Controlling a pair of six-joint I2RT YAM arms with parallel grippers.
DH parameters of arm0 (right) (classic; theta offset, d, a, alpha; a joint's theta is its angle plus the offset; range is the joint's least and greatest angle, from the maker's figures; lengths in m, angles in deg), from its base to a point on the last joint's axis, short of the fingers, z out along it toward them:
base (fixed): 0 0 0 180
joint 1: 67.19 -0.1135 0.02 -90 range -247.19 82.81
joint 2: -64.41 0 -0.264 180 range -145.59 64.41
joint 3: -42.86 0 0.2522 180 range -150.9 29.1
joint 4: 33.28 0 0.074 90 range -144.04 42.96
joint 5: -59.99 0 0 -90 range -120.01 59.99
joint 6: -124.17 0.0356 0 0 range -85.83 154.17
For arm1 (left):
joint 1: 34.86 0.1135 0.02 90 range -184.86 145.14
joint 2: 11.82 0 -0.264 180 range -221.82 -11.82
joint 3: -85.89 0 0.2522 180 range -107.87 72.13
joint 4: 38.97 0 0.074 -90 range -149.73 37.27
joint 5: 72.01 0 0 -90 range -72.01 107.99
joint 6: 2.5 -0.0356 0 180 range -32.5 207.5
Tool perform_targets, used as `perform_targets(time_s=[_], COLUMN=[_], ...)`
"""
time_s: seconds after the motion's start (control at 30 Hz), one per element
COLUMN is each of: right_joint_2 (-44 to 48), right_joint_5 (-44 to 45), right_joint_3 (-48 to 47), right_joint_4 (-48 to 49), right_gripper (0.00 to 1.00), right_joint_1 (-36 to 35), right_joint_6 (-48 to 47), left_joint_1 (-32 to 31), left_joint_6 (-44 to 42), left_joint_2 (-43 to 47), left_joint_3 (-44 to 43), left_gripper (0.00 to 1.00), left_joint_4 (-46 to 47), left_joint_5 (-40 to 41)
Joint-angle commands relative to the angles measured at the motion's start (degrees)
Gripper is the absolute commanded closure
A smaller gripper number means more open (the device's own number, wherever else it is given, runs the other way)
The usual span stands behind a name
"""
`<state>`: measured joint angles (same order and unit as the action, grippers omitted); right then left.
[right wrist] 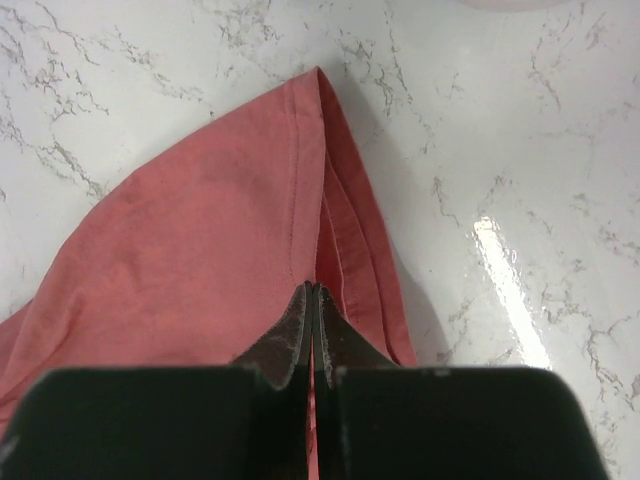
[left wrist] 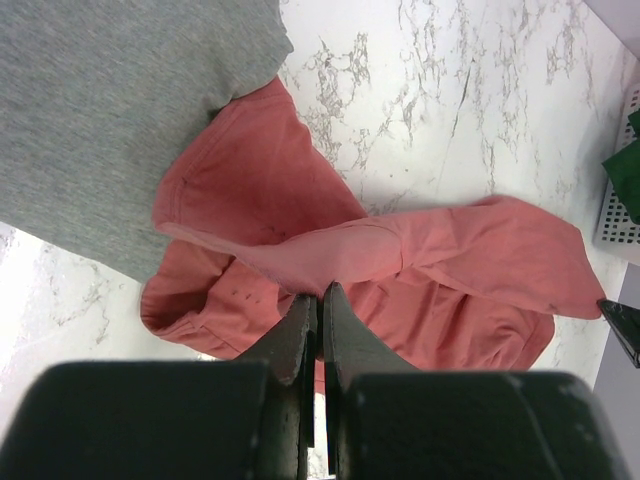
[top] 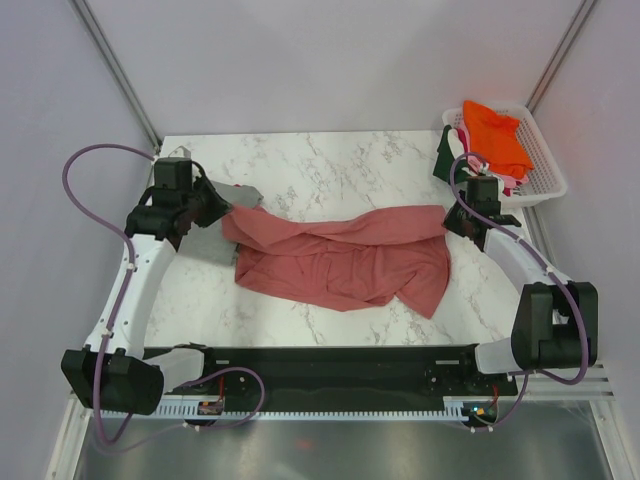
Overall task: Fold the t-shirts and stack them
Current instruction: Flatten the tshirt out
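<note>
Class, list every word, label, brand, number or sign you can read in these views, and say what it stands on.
None can be read. The salmon-pink t-shirt, grey t-shirt, orange t-shirt, white basket and marble table carry no visible print.
Tiny red marks on the front rail are too small to read.

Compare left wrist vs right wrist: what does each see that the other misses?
Left wrist only: a grey t-shirt meeting the bunched salmon-pink t-shirt, plus a sliver of the white basket with dark green cloth at the right edge. Right wrist only: a close look at the salmon-pink t-shirt's stitched hem corner. Both: the marble table, and that view's own gripper, the left gripper and the right gripper, the left shut on the salmon-pink fabric, the right shut above it.
</note>
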<state>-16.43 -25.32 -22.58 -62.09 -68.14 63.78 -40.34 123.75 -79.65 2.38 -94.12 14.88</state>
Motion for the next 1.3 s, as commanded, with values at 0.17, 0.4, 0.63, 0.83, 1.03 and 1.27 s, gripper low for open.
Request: perform_targets(time_s=[0.17,0.4,0.63,0.83,1.03,1.27], right_joint_2=[0.9,6.0,7.6,7.7,6.7,3.3], right_joint_5=[-6.5,-12.7,-13.5,-13.5,-10.1,-10.7], right_joint_3=[0.1,8.8,11.5,12.9,14.8,15.1], right_joint_4=[-0.7,1.5,0.5,1.3,3.3,7.9], right_gripper=[1.0,1.0,0.61,0.46,0.45,0.34], right_joint_1=[0.1,0.2,0.2,0.2,0.1,0.2], right_joint_6=[-0.2,0.5,-0.9,-0.7,-0.3,3.7], left_joint_1=[0.5,0.5,0.5,0.5,0.5,0.5], left_joint_6=[-2.8,-3.1,-2.9,-3.1,-3.3,-3.3], left_joint_2=[1.9,2.6,2.6,2.8,2.9,2.9], left_joint_3=[0.4,1.0,1.5,1.7,1.7,1.6], left_gripper=[0.98,0.98,0.98,0.98,0.98,0.98], left_joint_4=[2.4,2.5,2.9,3.0,3.1,3.1], left_joint_5=[0.1,0.4,-0.4,0.0,0.1,0.1])
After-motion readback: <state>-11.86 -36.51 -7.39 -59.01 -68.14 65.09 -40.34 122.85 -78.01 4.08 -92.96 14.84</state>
